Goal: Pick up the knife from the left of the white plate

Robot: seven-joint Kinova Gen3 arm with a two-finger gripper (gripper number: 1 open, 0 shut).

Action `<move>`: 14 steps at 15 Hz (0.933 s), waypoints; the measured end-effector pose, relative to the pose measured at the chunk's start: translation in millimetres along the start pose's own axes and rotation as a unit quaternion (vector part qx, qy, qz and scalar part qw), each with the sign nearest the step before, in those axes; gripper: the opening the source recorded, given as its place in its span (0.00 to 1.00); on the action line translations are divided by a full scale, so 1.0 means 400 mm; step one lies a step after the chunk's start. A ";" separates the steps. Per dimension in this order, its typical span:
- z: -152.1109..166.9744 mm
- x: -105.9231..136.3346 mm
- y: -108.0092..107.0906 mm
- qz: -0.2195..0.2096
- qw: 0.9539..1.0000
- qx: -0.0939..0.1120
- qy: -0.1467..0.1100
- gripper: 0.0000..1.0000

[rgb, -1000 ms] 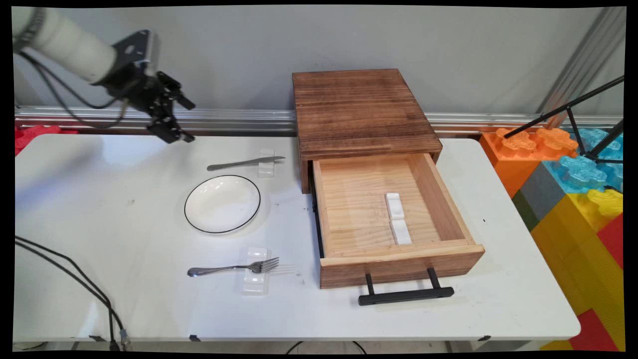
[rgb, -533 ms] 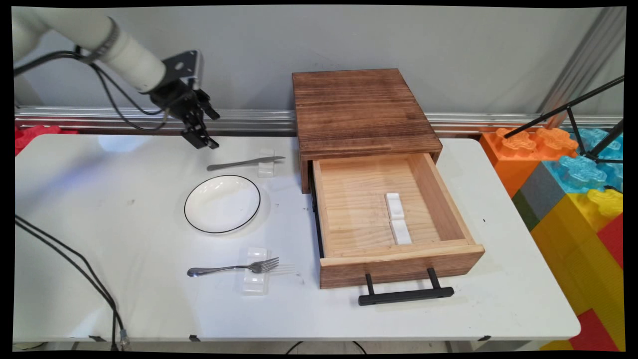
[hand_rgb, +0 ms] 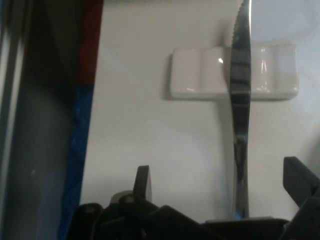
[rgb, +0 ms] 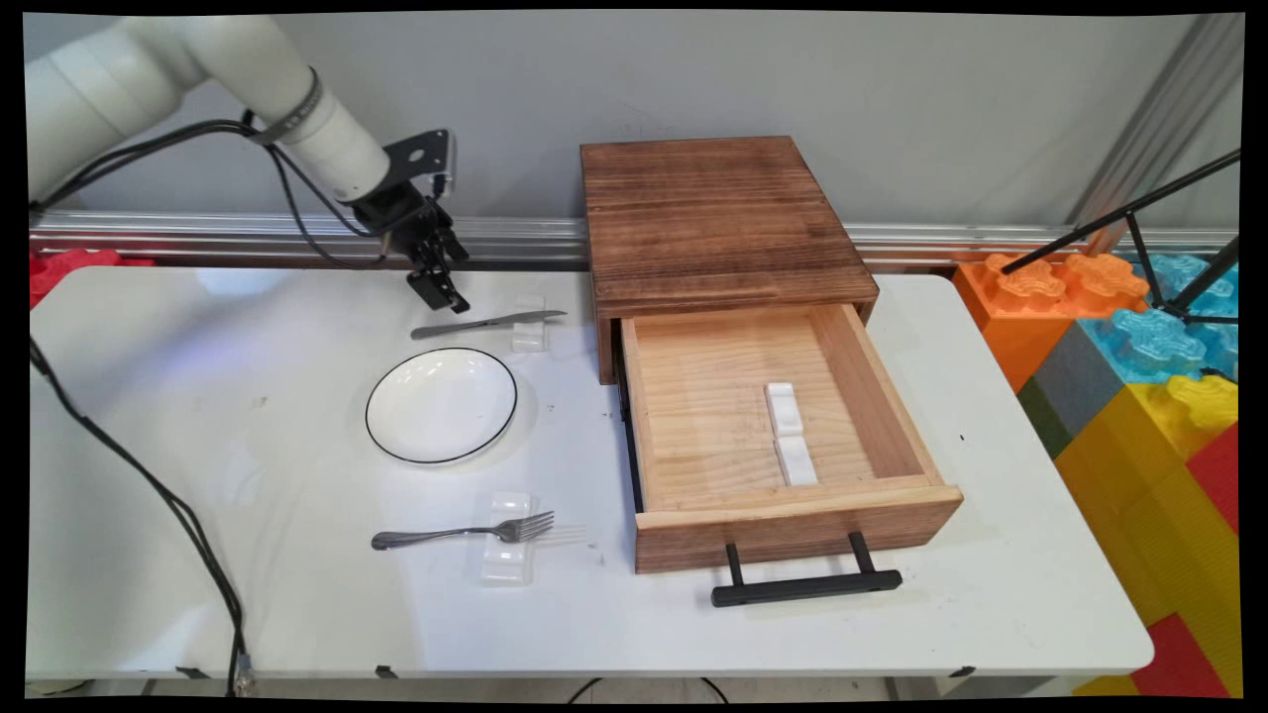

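My gripper [rgb: 444, 295] hangs open just above the handle end of a silver knife [rgb: 485, 324] near the table's far edge. The knife's blade lies across a small white rest [rgb: 528, 335]. In the hand view the knife [hand_rgb: 240, 125] runs up between my spread fingers [hand_rgb: 143, 182], closer to the right one, and crosses the white rest [hand_rgb: 200, 77]. Nothing is held in the gripper [hand_rgb: 220, 182].
A white plate with a black rim [rgb: 441, 404] sits in front of the knife. A fork [rgb: 461, 533] lies on another white rest [rgb: 507, 560] near the front. A wooden box [rgb: 713, 218] has its drawer [rgb: 693, 416] pulled out, holding two white rests [rgb: 783, 408].
The arm has swung right and lowered, bringing the gripper from the table's far left to just over the knife's handle. Everything on the table stayed put.
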 end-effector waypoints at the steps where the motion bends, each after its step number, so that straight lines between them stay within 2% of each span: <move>1: 0.016 0.005 -0.005 -0.005 1.000 -0.007 -0.001 1.00; 6: 0.075 0.022 -0.019 -0.023 0.999 -0.035 -0.009 1.00; 14: 0.120 0.034 -0.027 -0.029 0.998 -0.054 -0.018 1.00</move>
